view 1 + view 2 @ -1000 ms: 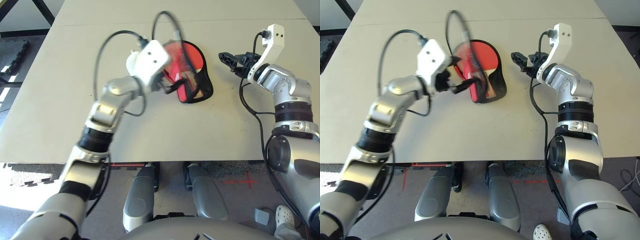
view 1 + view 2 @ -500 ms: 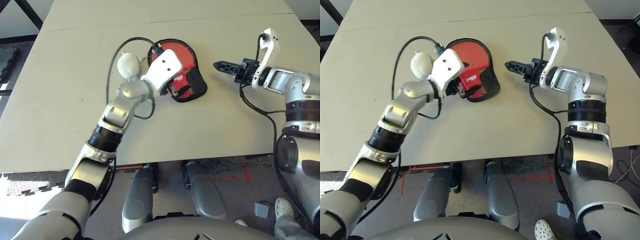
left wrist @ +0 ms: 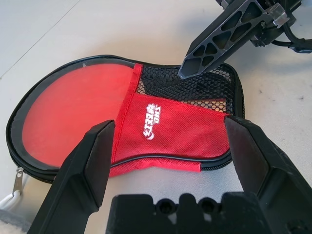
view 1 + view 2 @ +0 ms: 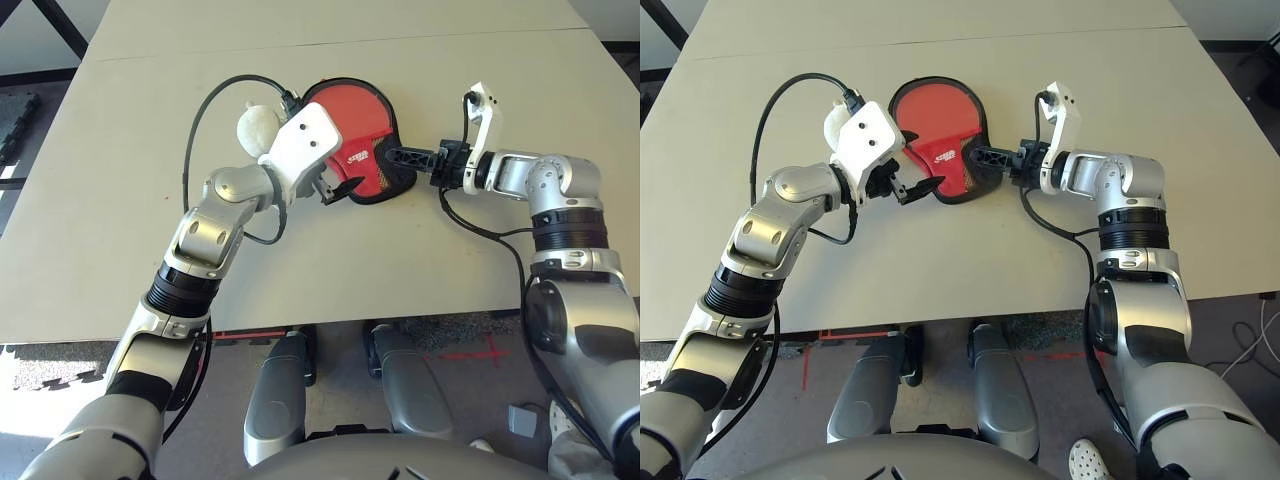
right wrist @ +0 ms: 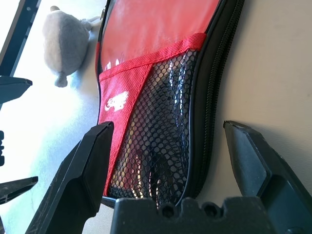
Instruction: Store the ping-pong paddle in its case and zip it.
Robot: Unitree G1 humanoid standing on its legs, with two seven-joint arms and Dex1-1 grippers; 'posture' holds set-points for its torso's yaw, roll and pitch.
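Both tools spread wide at the red case (image 3: 170, 131)
Left tool (image 3: 168, 161) unclenched at the case's left side, right tool (image 5: 168, 161) unclenched by its mesh pocket (image 5: 158, 126), the case lying on the table (image 4: 200, 260)

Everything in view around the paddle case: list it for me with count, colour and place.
case: one, red with black edging and mesh, on the table between the grippers
whitish lump: one, whitish grey, beside the case, on the robot's left
table: one, pale grey, under both
shoes: two, white with holes, on the floor at the robot's right
left gripper: one, black, open, at the case's left side
right gripper: one, black, open, at the mesh end
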